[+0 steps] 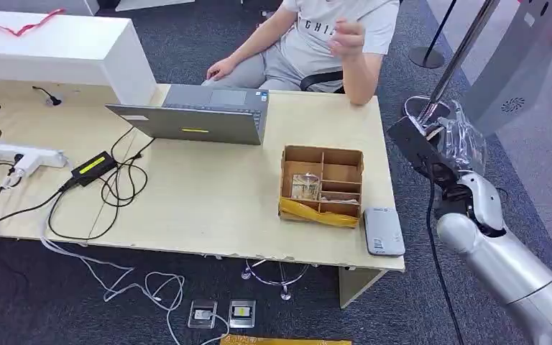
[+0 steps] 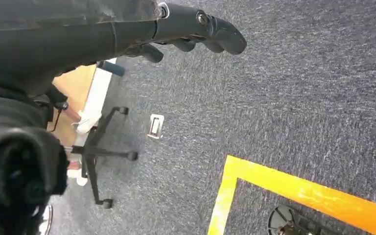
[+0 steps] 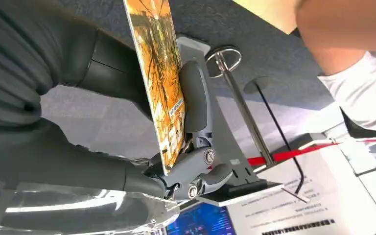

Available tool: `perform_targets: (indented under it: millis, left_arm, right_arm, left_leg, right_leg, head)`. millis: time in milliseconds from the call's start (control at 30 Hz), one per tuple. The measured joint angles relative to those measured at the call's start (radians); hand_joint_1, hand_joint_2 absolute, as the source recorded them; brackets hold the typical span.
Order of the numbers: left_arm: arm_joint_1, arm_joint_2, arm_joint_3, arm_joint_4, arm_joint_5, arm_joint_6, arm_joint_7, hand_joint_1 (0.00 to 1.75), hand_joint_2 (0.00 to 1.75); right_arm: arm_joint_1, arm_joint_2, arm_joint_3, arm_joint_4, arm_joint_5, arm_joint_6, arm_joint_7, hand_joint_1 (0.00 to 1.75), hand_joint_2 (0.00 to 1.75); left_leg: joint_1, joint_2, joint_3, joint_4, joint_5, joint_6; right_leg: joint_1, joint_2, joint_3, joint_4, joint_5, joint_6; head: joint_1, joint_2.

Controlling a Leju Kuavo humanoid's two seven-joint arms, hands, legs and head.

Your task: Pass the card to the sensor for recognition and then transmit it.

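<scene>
Card (image 3: 159, 78) pinched upright in right hand (image 3: 196, 147), beside grey stand (image 1: 517, 65), left hand (image 2: 196, 29) empty, fingers loosely apart

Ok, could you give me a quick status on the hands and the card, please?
Right hand grips card, raised beside the desk. Left hand empty, hanging over carpet. Person seated behind desk.

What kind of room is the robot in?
Probably an office or reception area: a desk with a laptop, grey carpet, and a seated person. The right robot hand holds a card.
</scene>
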State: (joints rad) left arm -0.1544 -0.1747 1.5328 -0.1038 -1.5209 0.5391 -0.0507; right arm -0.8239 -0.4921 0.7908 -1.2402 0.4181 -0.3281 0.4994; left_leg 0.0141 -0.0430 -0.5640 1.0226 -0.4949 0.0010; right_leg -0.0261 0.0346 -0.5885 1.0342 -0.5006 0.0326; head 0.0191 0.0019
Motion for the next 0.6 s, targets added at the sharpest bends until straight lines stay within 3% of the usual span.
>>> perform_targets:
  millis: [367, 600]
  left_arm:
    - [0.000, -0.001, 0.001, 0.000, 0.001, -0.007, 0.011, 0.00, 0.00]
    - [0.000, 0.000, 0.001, 0.000, 0.001, -0.007, 0.011, 0.00, 0.00]
  right_arm:
    - [-0.019, 0.071, 0.044, 0.042, -0.009, -0.021, -0.050, 1.75, 1.75]
    - [-0.022, 0.085, 0.053, 0.058, -0.009, -0.023, -0.052, 1.75, 1.75]
  left_leg:
    - [0.000, 0.000, 0.000, 0.000, 0.000, 0.000]
    - [0.000, 0.000, 0.000, 0.000, 0.000, 0.000]
  right_leg:
    - [0.000, 0.000, 0.000, 0.000, 0.000, 0.000]
    - [0.000, 0.000, 0.000, 0.000, 0.000, 0.000]
  head:
    - [0.000, 0.000]
    - [0.000, 0.000]
